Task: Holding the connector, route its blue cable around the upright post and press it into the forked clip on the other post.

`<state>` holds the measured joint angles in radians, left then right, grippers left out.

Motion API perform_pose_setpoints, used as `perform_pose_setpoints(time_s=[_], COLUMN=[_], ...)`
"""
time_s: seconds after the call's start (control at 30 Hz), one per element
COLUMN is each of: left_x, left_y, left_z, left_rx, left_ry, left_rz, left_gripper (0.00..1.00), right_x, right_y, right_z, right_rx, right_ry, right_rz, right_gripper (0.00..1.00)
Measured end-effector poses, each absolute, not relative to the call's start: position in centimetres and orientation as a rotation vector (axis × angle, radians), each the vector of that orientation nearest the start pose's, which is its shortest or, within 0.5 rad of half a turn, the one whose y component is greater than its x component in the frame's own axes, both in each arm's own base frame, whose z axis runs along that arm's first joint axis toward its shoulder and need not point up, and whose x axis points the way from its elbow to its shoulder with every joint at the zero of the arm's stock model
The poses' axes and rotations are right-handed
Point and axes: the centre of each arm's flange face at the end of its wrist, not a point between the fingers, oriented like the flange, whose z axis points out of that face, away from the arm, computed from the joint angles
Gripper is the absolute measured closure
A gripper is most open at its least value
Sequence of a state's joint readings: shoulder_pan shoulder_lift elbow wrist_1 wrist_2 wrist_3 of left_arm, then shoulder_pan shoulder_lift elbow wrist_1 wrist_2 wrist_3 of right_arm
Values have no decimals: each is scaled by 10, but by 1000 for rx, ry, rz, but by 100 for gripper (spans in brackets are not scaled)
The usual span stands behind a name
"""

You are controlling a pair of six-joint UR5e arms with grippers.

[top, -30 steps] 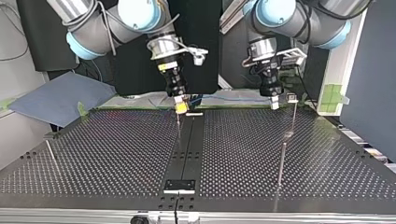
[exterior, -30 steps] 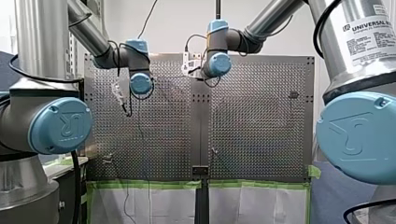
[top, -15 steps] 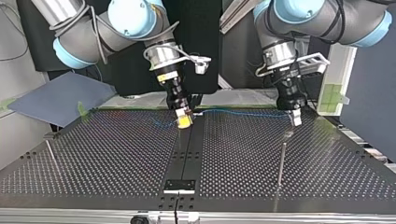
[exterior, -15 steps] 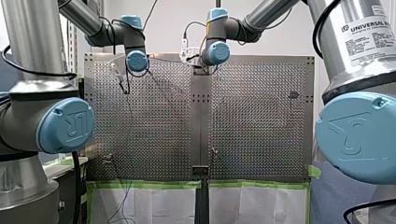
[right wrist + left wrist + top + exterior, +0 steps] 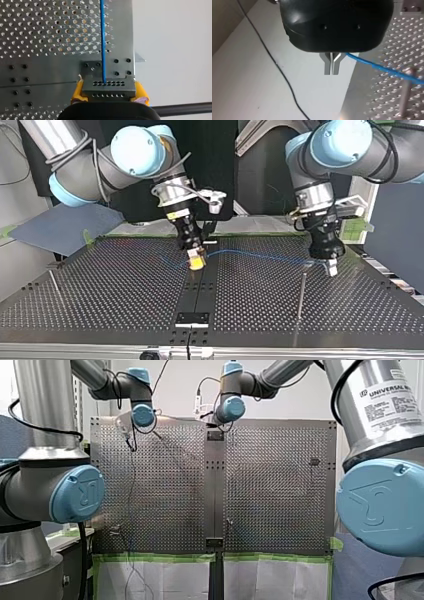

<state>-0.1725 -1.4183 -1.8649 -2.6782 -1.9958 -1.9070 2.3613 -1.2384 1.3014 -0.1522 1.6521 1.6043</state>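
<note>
My right gripper (image 5: 109,91) clamps the grey connector (image 5: 108,85) between yellow pads at the table's (image 5: 100,285) far middle. Its blue cable (image 5: 102,37) runs to my left gripper (image 5: 332,67), whose metal fingers are pinched tight on it beside the upright post (image 5: 301,290).

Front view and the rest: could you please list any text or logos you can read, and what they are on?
"UNIVERSAL R", cut off: white label on my right arm.
"UR", raised logo: blue joint cap.
Label's small print: too small to read.
Yellow sticker in the top view: unreadable.
</note>
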Motion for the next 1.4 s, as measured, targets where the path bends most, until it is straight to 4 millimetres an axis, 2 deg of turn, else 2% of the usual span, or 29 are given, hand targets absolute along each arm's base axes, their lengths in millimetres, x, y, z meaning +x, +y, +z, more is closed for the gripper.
perform_pose_setpoints(time_s=[0.13,0.27,0.5,0.53,0.63,0.73,0.93,1.23,1.4], left_x=[430,446,482,486,499,511,522,529,537], left_y=[-155,-144,-118,-115,-105,-95,-89,-91,-98], left_z=[473,476,473,473,474,476,470,455,436], left_rx=[-462,-460,-463,-465,-465,-458,-448,-445,-426], left_ry=[1196,1218,1277,1280,1282,1281,1294,1330,1376], left_rz=[-170,-162,-150,-151,-151,-152,-157,-158,-162], left_gripper=[93,93,91,88,88,88,88,88,88], right_x=[552,561,569,570,571,574,580,584,586], right_y=[-365,-369,-374,-375,-376,-379,-383,-390,-396], right_z=[446,450,477,479,481,475,459,444,432], right_rx=[1635,1638,1589,1584,1578,1587,1609,1622,1634], right_ry=[-773,-757,-729,-727,-723,-722,-727,-737,-747], right_rz=[1805,1821,1864,1867,1873,1868,1852,1838,1823], right_gripper=[100,100,100,100,100,100,100,100,100])
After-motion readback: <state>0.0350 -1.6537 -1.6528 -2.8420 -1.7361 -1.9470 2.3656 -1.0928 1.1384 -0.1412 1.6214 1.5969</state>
